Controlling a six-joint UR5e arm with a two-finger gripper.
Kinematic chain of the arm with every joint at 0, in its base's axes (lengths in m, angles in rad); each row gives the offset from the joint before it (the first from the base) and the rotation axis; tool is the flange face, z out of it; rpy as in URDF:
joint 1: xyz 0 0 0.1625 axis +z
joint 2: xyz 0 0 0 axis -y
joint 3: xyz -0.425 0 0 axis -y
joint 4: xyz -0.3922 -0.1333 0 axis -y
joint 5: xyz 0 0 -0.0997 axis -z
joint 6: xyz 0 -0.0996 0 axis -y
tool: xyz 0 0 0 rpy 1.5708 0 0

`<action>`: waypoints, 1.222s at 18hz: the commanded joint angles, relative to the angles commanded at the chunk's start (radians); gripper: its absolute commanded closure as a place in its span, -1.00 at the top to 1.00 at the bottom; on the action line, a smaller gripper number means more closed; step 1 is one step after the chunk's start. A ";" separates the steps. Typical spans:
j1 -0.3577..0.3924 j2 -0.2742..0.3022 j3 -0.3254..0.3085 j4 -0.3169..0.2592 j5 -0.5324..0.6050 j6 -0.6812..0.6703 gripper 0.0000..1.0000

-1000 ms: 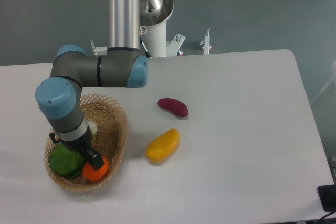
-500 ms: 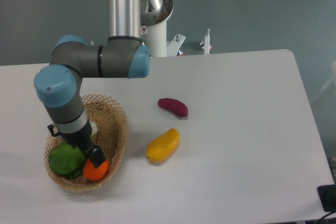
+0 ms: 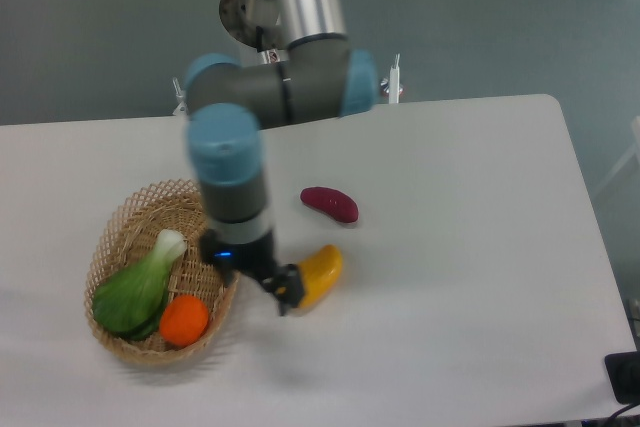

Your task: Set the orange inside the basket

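Now orange point(image 3: 184, 319) lies inside basket point(image 3: 128, 222) at its lower right, touching green leafy vegetable point(image 3: 135, 288) beside it. Basket sits on white bench point(image 3: 450, 247), left side. Gripper point(image 3: 285, 293) hangs outside basket, over bench just right of rim, in front of yellow mango point(image 3: 320, 269) — motion-blurred, holding nothing visible; whether fingers are apart or together, cannot tell. Purple-red fruit point(image 3: 330, 203) rests above mango, apart from it.
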 joint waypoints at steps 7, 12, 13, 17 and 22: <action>0.218 0.009 0.008 -0.034 0.012 0.239 1.00; 0.377 0.015 0.012 -0.136 0.012 0.486 1.00; 0.396 0.015 0.012 -0.150 0.012 0.526 1.00; 0.398 0.009 0.011 -0.169 0.041 0.586 1.00; 0.388 0.011 -0.002 -0.153 0.052 0.586 1.00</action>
